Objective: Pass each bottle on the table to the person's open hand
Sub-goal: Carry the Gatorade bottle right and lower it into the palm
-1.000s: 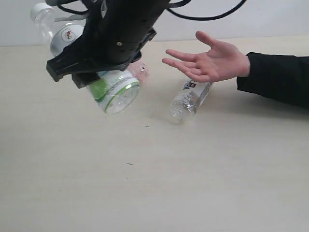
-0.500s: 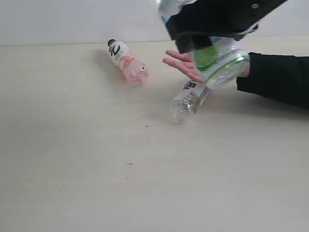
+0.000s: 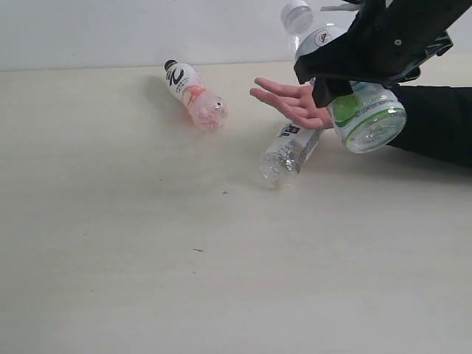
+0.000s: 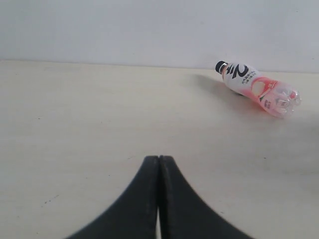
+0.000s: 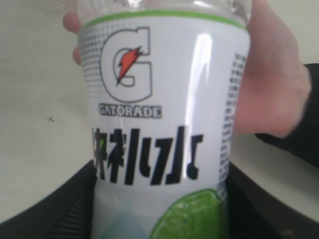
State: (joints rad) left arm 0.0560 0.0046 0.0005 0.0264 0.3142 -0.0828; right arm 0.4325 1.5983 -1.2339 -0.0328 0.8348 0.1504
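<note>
Green-label bottle (image 3: 366, 118) has swung over to the hand (image 3: 295, 102), right claw (image 3: 346, 82) gripping it; left claw (image 4: 159, 194) clenched, empty. Risk: if released off-palm, bottle drops & rolls across the table (image 3: 147, 258).

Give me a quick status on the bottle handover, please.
Left gripper shut, empty. Right gripper clamped on green-label bottle, at open hand, not yet released. Nothing between them; pinkish bottle, clear bottle lie on table.
</note>
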